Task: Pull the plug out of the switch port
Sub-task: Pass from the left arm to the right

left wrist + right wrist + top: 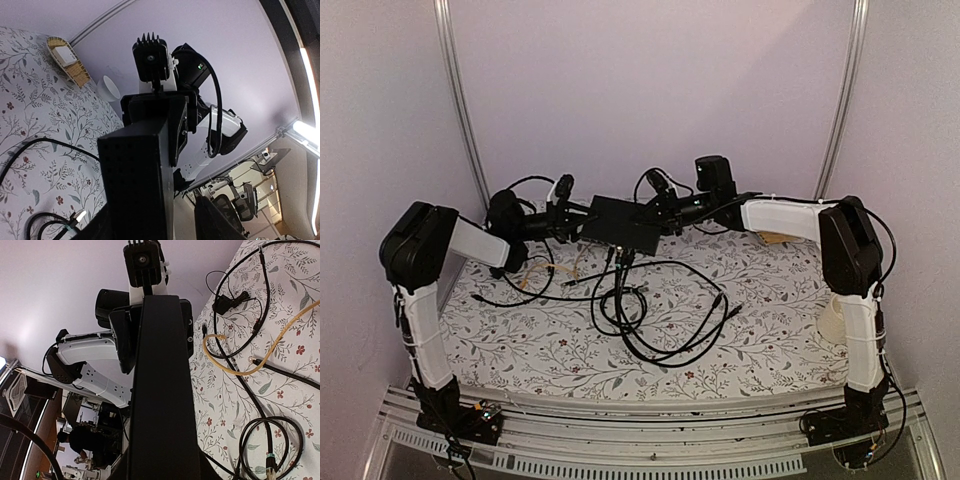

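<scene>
Right fingers [180,125] are closed on one short end of the switch [620,222]. Left wrist cam shows no gap there. On the right wrist cam they blend into the black case, so I can't separate them.

Left fingers [122,340] straddle the opposite short end. Left wrist cam shows a gap between one finger and the case, so they're spread, not clamping.

Switch is up off the desk [770,340], roughly level, bridging the two sets of fingers at centre-rear. Both arms reach inward from the sides, wrists facing each other, each wrist cam looking down the length of the case at the other one.

Black cables [650,310] drop from the near long edge of the switch and pile in loose loops on the desk right below it. At least two leads leave that edge side by side. Plug and port are too small on the top cam to tell seated from loose, and neither wrist cam sees the port row.

Desk has a floral cover. A yellow cable [250,367] lies curled on the left arm's side, crossing the black leads. A loose connector [77,216] lies flat on the cover near the coils.

White cup [107,89] stands on the right side of the desk, by the right arm. Woven tray [67,60] with a white box in it sits just past the cup, near the wall.
</scene>
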Motion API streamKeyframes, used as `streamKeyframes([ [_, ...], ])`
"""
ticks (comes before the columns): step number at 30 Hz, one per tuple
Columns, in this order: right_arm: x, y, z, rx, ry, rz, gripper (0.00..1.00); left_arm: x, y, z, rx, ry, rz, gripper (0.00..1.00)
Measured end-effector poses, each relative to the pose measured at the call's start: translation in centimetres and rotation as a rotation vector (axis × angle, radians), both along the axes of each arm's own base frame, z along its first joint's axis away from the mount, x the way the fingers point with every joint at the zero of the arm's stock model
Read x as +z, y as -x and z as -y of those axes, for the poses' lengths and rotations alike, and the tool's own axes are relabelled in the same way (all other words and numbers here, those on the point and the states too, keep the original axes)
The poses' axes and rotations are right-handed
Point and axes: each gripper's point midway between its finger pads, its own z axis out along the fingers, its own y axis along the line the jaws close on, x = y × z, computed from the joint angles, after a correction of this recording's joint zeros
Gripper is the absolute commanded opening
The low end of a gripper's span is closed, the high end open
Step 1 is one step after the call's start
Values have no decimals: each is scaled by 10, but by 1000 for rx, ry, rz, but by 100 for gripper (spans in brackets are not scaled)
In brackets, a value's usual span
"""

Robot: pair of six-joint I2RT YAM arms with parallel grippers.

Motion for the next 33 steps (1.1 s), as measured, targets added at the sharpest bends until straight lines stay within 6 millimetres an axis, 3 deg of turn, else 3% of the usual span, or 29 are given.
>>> streamKeyframes([
  [7, 2, -8, 2, -37, -11, -27, 2, -2, 0, -13, 79, 11, -11, 58],
  [15, 7, -11, 4, -43, -36, -36, 2, 4, 12, -24, 142, 39, 8, 57],
  [24, 15, -15, 9, -40, -59, -47, 2, 1, 34, -14, 101, 60, 5, 51],
  [33, 18, -15, 9, -37, -67, -51, 2, 1, 57, 12, 52, 83, 0, 50],
])
